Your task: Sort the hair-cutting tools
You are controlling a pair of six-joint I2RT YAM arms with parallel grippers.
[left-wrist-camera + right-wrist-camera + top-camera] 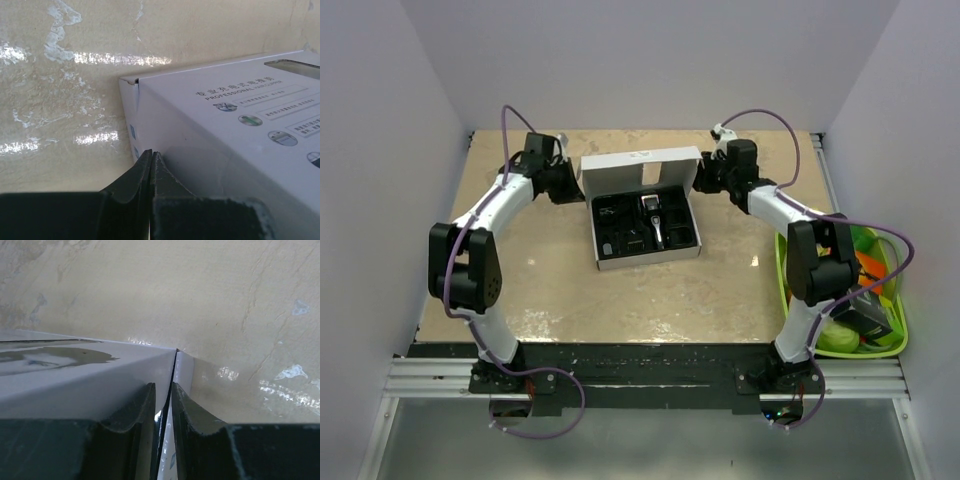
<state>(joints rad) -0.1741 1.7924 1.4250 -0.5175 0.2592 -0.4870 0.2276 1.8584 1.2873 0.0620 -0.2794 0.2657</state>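
Note:
The white box (640, 165) lies open mid-table with its lid raised at the back. Its black tray (685, 238) holds the black-and-silver clipper (653, 215) and small black accessories (615, 225). My left gripper (570, 182) is at the lid's left end. In the left wrist view this gripper (151, 152) is shut, its tips against the box's side wall (210, 150), with nothing between them. My right gripper (703, 178) is at the lid's right end. There the gripper (163, 385) stands narrowly open, astride the edge of a white side flap (184, 370).
A green basket (785, 290) with colourful toy vegetables (875, 265) and a dark object (865, 315) sits at the table's right edge, beside the right arm. White walls close in the table on the left, back and right. Bare beige tabletop (650, 300) lies in front of the box.

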